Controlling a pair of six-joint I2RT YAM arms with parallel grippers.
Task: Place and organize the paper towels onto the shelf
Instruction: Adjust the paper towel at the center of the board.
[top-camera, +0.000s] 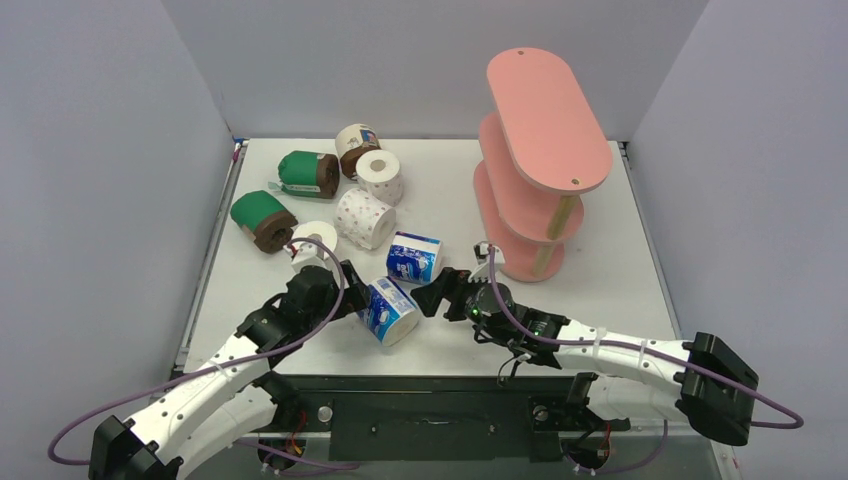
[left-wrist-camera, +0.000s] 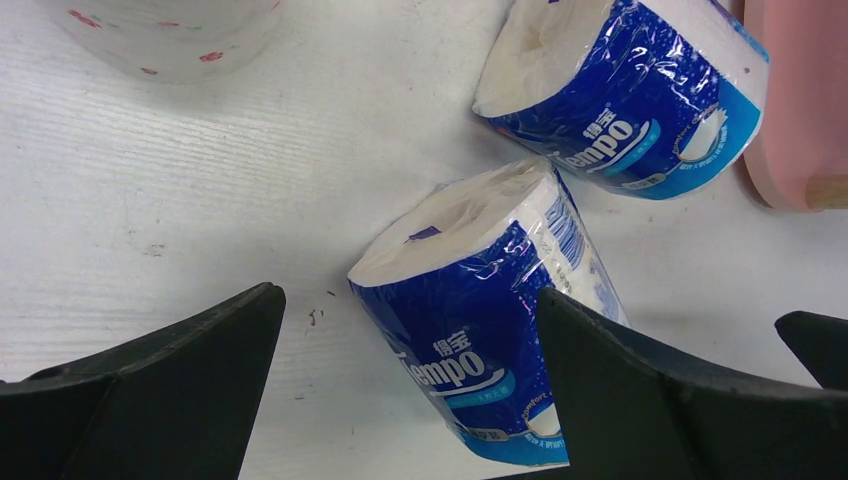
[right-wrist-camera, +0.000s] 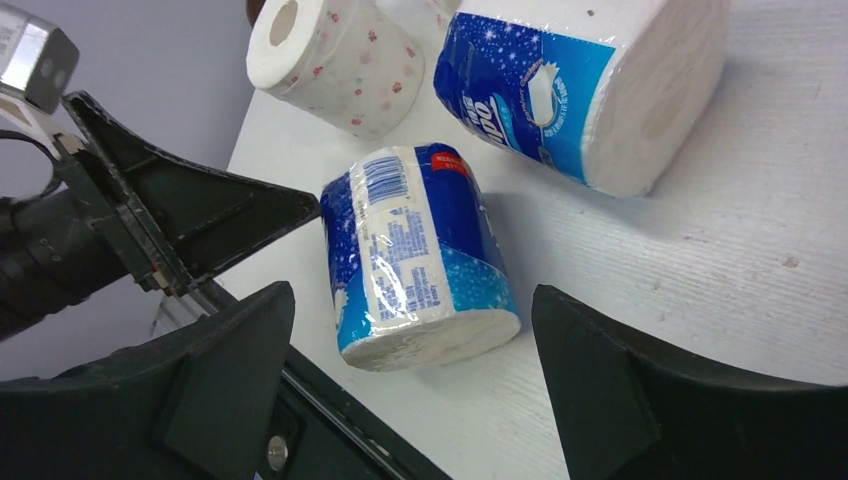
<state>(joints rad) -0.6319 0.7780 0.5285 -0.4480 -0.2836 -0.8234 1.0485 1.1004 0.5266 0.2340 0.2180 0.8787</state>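
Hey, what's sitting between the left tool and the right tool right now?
A blue-wrapped roll sits on the table between the left tool and the right tool, seen in the top view.

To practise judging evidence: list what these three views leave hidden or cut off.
1. Top view: on the shelf, the top board covers most of both lower tiers.
2. Top view: the left arm hides part of a dotted roll.
3. Left wrist: the near blue roll is partly hidden by the right finger.
4. Right wrist: the far blue roll is cut by the top edge.
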